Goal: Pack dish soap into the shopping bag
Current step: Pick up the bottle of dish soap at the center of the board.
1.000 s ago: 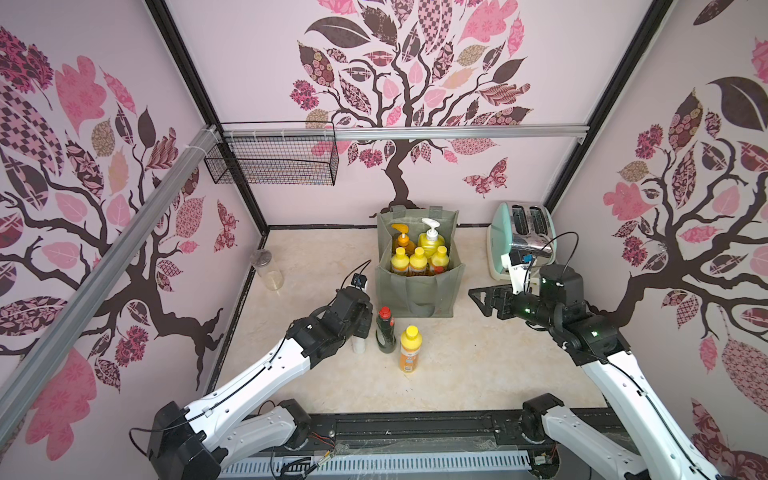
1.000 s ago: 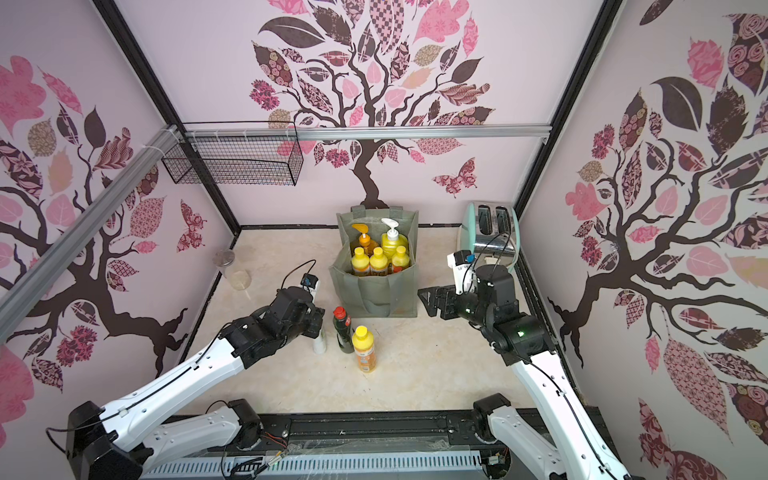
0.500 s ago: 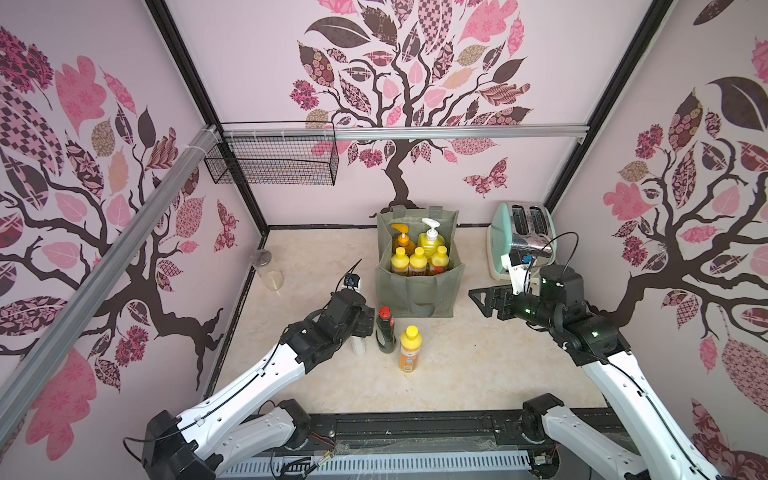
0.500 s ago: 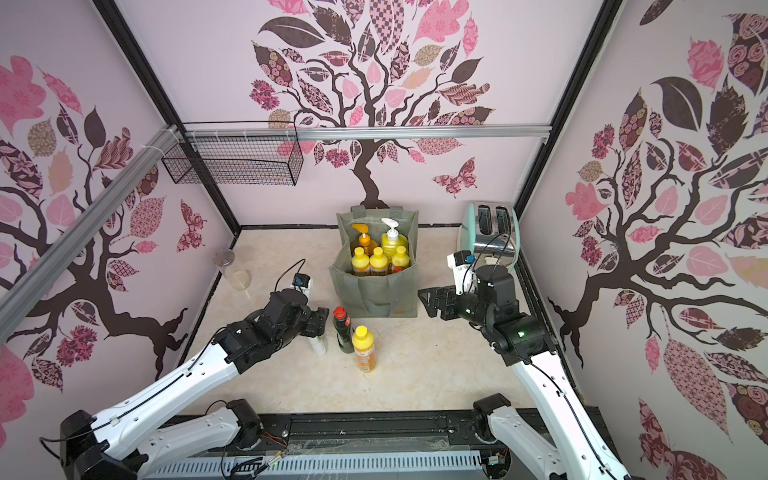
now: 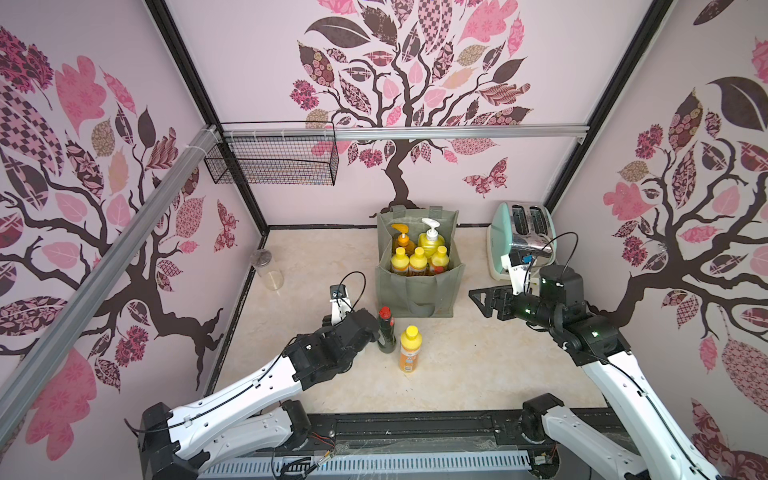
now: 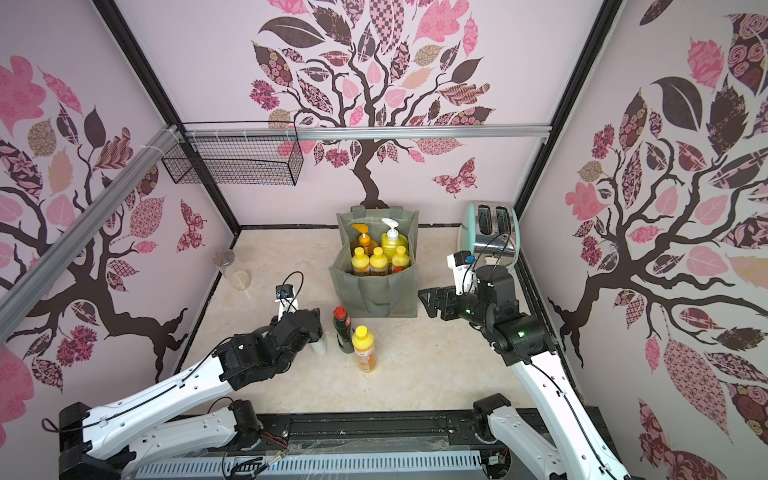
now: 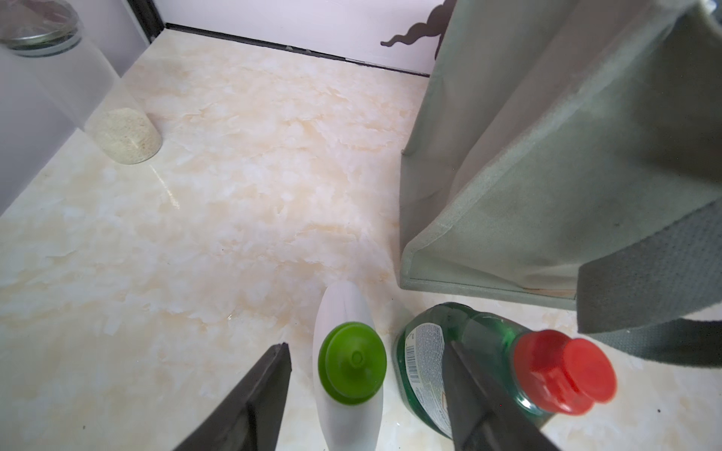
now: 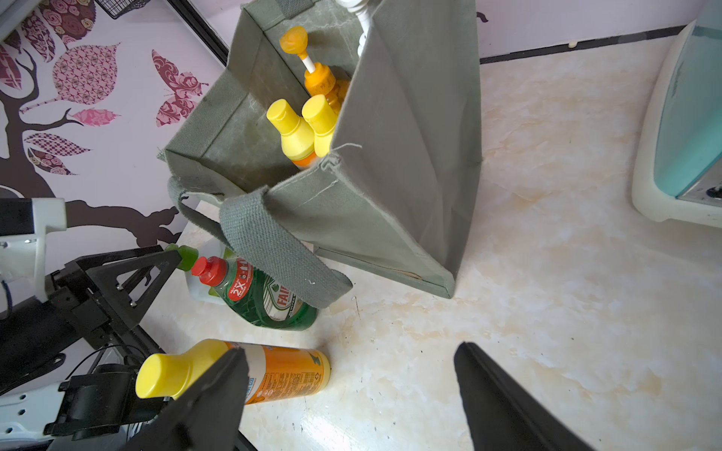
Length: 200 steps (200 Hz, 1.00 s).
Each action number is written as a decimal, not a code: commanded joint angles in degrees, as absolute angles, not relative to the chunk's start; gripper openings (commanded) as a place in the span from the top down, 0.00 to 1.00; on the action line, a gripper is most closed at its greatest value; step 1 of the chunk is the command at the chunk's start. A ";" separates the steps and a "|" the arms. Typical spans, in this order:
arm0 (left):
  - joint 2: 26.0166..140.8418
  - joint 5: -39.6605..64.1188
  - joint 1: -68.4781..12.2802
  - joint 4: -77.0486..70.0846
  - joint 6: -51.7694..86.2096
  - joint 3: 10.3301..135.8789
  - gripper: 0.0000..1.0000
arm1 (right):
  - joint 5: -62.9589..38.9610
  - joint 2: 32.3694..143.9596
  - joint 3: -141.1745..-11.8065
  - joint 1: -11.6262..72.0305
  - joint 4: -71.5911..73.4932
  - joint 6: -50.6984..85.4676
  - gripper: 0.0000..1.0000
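White green-capped btl [image 7: 351, 361] stands btwn spread L jaws, touching neither.

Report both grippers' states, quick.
Left gripper: open, jaws either side of the white green-capped bottle, not gripping.
Right gripper: open, empty.

Pale pink walls [image 5: 257, 62] carry a brown and pink tree mural [image 5: 399, 174], with black posts [image 5: 199, 95] in the back corners. The floor [image 5: 478, 374] is cream and marbled, evenly lit. In both top views a wire basket [image 5: 274, 164] hangs from a metal rail [image 5: 457, 133] at 11 o'clock. A glass jar [image 5: 268, 270] stands at 10 o'clock and a mint toaster [image 5: 523, 232] at 2 o'clock.
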State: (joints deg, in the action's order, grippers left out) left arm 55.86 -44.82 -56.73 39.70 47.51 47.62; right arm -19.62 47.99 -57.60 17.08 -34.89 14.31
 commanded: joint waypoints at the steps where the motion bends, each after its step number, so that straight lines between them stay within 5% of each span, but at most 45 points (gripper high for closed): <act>1: 56.89 -52.56 -57.51 42.93 54.20 46.39 0.37 | -19.24 47.66 -58.54 17.23 -35.60 13.54 0.12; 65: 61.19 -52.49 -57.09 39.09 55.14 44.67 0.40 | -19.16 47.59 -58.98 17.20 -36.12 13.38 0.12; 106: 62.92 -47.02 -53.55 34.63 52.17 42.83 0.51 | -19.12 47.47 -59.03 17.27 -36.41 13.31 0.12; 150: 62.31 -45.23 -52.82 33.29 46.79 43.13 0.76 | -18.81 47.69 -59.45 17.23 -36.73 13.01 0.12; 178: 62.26 -45.19 -52.82 35.63 41.71 45.53 1.00 | -19.11 48.05 -59.83 17.20 -36.80 13.03 0.12; 200: 59.92 -44.30 -52.83 36.38 36.93 47.08 1.00 | -19.07 48.08 -60.17 17.22 -36.87 13.06 0.12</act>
